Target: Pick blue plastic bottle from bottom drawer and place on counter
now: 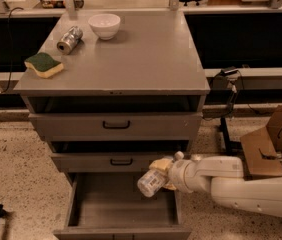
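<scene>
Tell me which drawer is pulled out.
The bottom drawer, the only one showing its grey inside; the two black-handled drawers above show only fronts. The tool grips the blue plastic bottle over it.

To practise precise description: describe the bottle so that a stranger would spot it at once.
Find the grey three-drawer cabinet; its bottom drawer is pulled open. Just above that drawer, the robot arm's tool holds the blue plastic bottle tilted. Unlike the silver can on the counter, it is clear plastic with a pale label.
</scene>
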